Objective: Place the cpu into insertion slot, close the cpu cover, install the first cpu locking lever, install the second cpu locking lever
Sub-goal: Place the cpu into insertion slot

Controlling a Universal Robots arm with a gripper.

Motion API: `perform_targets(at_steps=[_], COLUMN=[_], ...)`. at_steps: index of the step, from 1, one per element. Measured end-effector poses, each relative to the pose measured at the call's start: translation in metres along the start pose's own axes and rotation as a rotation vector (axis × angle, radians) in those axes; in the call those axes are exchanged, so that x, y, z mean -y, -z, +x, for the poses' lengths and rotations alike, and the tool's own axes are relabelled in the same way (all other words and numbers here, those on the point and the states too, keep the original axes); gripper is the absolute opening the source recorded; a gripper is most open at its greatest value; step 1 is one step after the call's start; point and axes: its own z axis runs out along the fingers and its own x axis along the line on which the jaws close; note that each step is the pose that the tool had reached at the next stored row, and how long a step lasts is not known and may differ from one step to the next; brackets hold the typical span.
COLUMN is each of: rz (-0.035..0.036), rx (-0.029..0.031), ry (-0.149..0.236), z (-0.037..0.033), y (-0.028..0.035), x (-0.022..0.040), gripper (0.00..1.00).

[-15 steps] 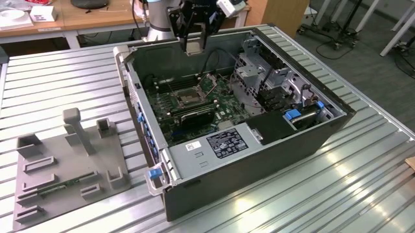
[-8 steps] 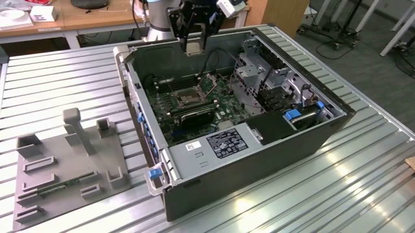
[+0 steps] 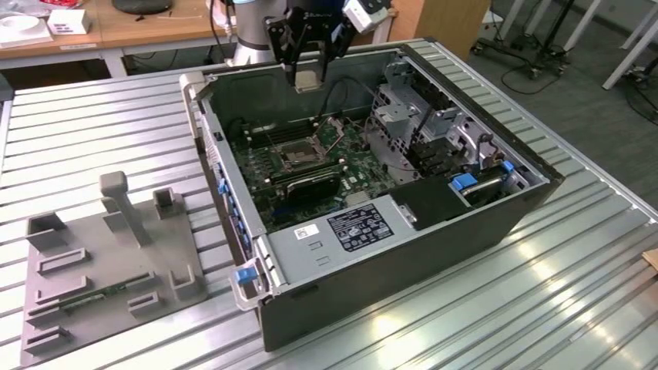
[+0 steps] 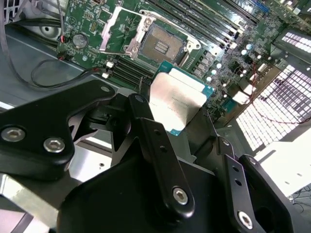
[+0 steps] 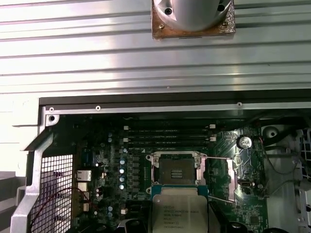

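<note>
Around the slot: You have the long black memory slots [image 5: 170,133] just beside the insertion slot [image 5: 177,170] on the green motherboard [image 4: 82,19]. A thin black cable [image 4: 48,80] loops on the case wall near the slot. A metal drive cage [image 3: 411,131] stands to the exterior view's right of the slot.
Over the slot: The cpu cover [image 4: 133,38] is flipped open and lies to one side of the insertion slot, so you see the slot's dark centre bare inside its metal rim.
Case: The computer case [image 3: 411,254] lies on its side with the side panel off, on the slatted aluminium table [image 3: 575,308]. It holds the motherboard with the insertion slot, and the drive cage.
Fixture tray: A grey fixture tray [image 3: 103,270] sits on the table outside the case, well apart from the slot on the exterior view's left. It carries upright posts, and a narrow green circuit strip [image 3: 98,297] lies in it.
Cpu: You find the cpu [image 4: 177,99] up in the gripper [image 3: 308,73], above the open case and apart from the insertion slot. Its pale metal face is turned to the second wrist view.
Jaws: They pinch the cpu by two opposite edges, with a black finger [image 4: 155,145] on either side of it.
</note>
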Motion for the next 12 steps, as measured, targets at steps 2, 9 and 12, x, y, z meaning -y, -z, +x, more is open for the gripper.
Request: perform_targets(at_steps=[2, 9, 12], rz=[0.0002, 0.0000, -0.0003], rx=[-0.0001, 0.0000, 0.0001], ry=[0.000, 0.000, 0.000], z=[0.0000, 0.0000, 0.0000], y=[-0.0002, -0.0015, -0.0026], x=[0.0000, 0.0002, 0.0002], gripper=[0.54, 0.54, 0.54])
